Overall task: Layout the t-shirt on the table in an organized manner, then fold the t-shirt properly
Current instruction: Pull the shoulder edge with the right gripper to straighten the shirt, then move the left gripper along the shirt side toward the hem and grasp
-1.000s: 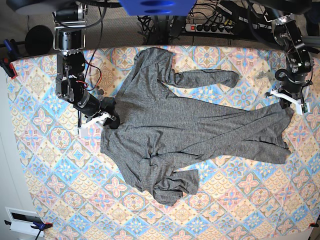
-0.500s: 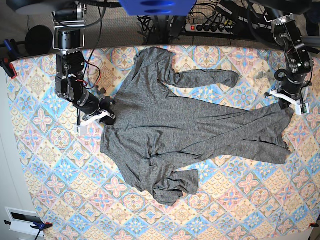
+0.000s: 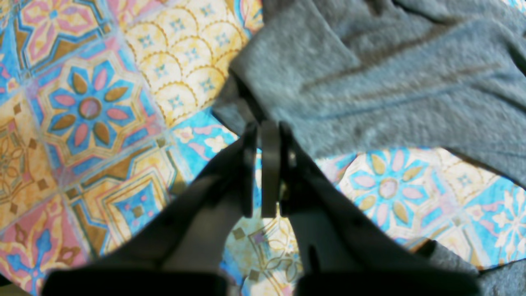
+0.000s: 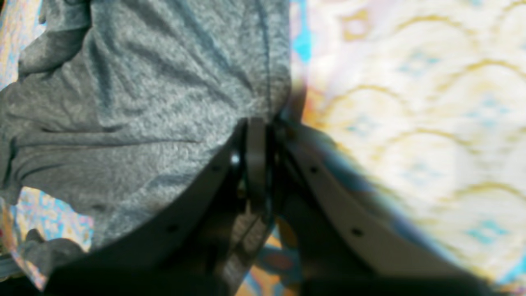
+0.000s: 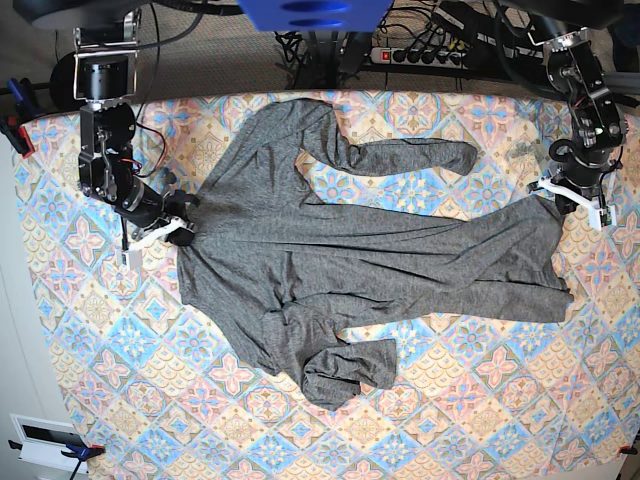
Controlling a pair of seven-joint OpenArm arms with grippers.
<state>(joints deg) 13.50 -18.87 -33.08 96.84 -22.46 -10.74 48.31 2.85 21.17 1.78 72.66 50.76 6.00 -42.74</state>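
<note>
The dark-grey t-shirt [image 5: 350, 260] lies spread across the patterned table [image 5: 480, 400]. One long sleeve reaches toward the back right, and the other is bunched near the front. My right gripper [image 5: 183, 230] is shut on the shirt's left edge; the right wrist view shows its fingers [image 4: 257, 164] pinching grey fabric [image 4: 144, 102]. On the other side, my left gripper [image 5: 552, 192] is shut, empty, above the shirt's right corner. In the left wrist view its fingers [image 3: 263, 164] hover shut over the cloth edge [image 3: 370, 82].
A power strip [image 5: 420, 55] and cables lie behind the table's back edge. Clamps [image 5: 15, 130] hold the cloth at the left edge. A white device [image 5: 45, 440] sits at the front left corner. A blue mount [image 5: 310, 12] hangs over the back.
My right gripper has shut on the shirt's left edge and pulled it further left, dragging part of the shirt that way. The left gripper has stayed shut and barely moved.
</note>
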